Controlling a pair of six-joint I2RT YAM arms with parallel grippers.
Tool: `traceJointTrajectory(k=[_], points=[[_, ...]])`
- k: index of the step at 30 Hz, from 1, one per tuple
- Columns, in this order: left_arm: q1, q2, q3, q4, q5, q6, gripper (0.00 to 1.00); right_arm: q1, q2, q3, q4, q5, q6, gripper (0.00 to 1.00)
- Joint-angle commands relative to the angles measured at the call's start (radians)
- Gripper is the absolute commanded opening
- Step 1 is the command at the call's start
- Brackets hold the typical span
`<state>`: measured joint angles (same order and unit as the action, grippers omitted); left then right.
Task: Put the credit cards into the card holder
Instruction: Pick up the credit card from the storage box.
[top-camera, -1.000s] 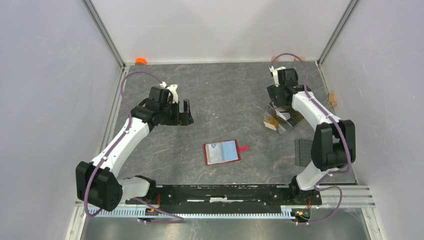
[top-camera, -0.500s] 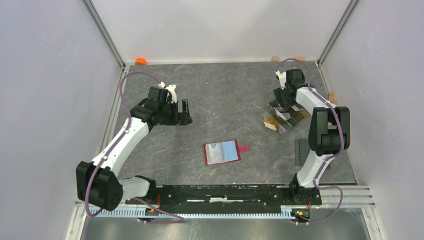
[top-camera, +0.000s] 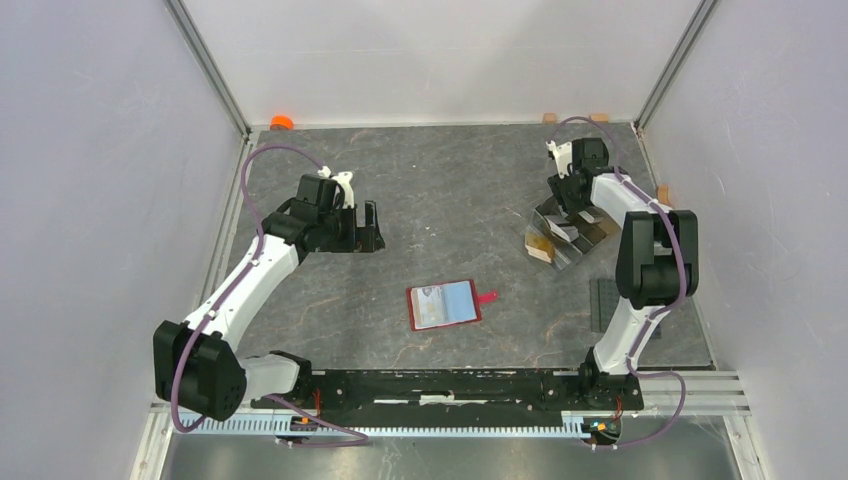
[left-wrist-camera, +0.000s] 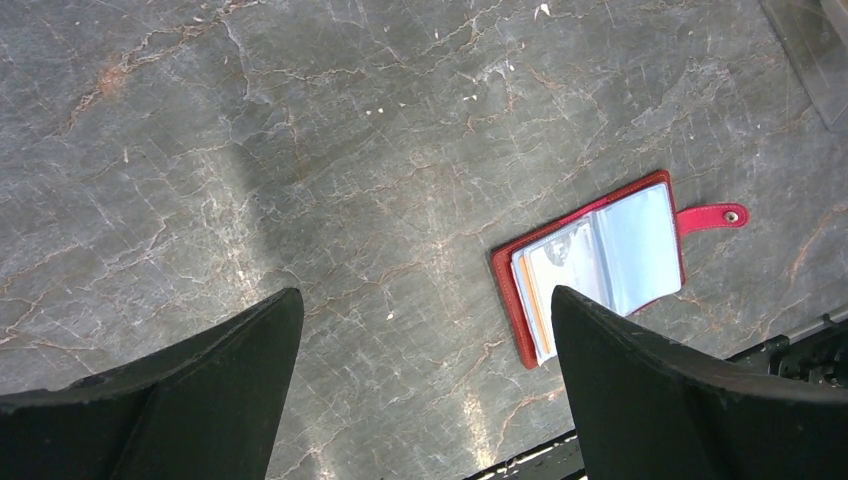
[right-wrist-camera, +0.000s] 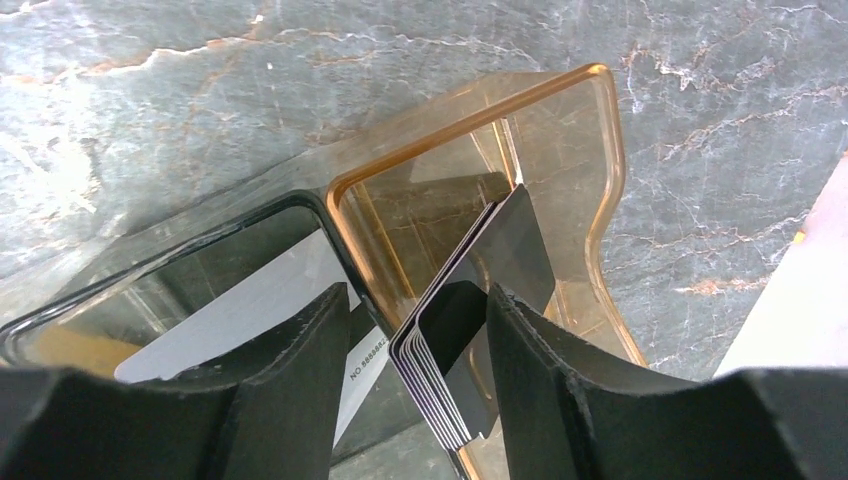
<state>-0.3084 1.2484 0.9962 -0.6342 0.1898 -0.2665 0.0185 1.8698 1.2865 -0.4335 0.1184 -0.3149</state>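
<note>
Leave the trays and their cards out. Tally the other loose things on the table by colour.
Red card holder: 1
Orange piece, far-left corner: 1
Tan blocks at the edges: 3
Dark grey slab: 1
Total: 6

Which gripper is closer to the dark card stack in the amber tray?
Right. The right gripper straddles the dark card stack; the left gripper hangs open far across the table, on its left side.

The left arm is stretching toward 1 o'clock from its base. The left end effector is pointing toward 3 o'clock, its fingers spreading wide. The right arm is folding up toward 12 o'clock. The right end effector is angling downward, its fingers standing partly apart.
</note>
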Motion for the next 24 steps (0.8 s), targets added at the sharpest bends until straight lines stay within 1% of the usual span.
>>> traceJointTrajectory(k=[1,6,16,20,24], points=[[0.009,0.000,-0.002,0.015,0.016,0.049,1.00,0.013,-0.047,0.028,-0.067,-0.104,0.010,0.56],[0.009,0.000,-0.002,0.015,0.016,0.049,1.00,0.015,-0.061,0.033,-0.092,-0.108,0.014,0.53],[0.009,0.002,-0.004,0.015,0.017,0.049,1.00,0.017,-0.073,0.047,-0.108,-0.096,0.020,0.41],[0.010,0.006,-0.004,0.015,0.022,0.049,1.00,0.017,-0.083,0.047,-0.109,-0.115,0.022,0.34],[0.009,0.006,-0.004,0.014,0.022,0.049,1.00,0.018,-0.077,0.052,-0.116,-0.115,0.023,0.24]])
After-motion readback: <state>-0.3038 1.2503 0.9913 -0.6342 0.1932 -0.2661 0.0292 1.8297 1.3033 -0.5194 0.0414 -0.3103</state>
